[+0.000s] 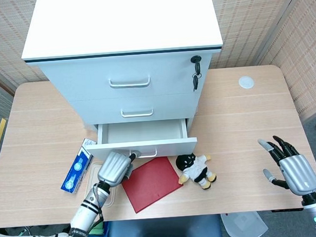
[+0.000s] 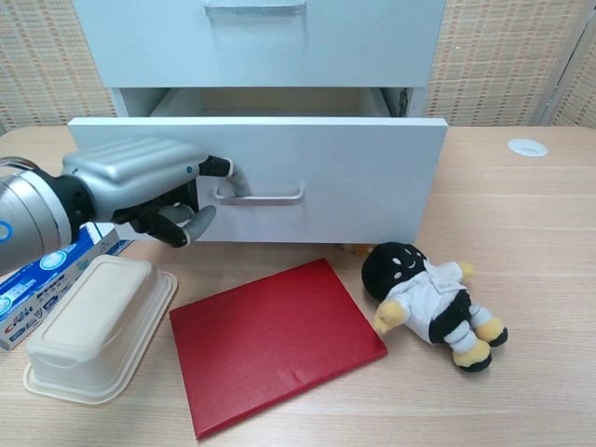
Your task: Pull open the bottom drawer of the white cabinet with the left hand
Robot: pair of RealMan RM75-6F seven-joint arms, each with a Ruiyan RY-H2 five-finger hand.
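Note:
The white cabinet [image 1: 126, 50] stands at the back of the table. Its bottom drawer [image 1: 143, 133] is pulled partly out, and I see its empty inside from above. The drawer front [image 2: 354, 177] faces the chest view with a metal handle [image 2: 265, 196]. My left hand [image 2: 140, 182] hooks a finger over the left end of that handle, the other fingers curled below; from above the left hand [image 1: 114, 167] sits just under the drawer's front edge. My right hand [image 1: 291, 169] hovers at the front right of the table, fingers spread, holding nothing.
A red book [image 2: 275, 345] lies in front of the drawer, with a plush doll [image 2: 424, 303] to its right. A beige lidded food box [image 2: 93, 326] and a blue toothpaste box [image 2: 42, 279] sit under my left arm. A key [image 1: 195, 67] hangs in the top drawer's lock.

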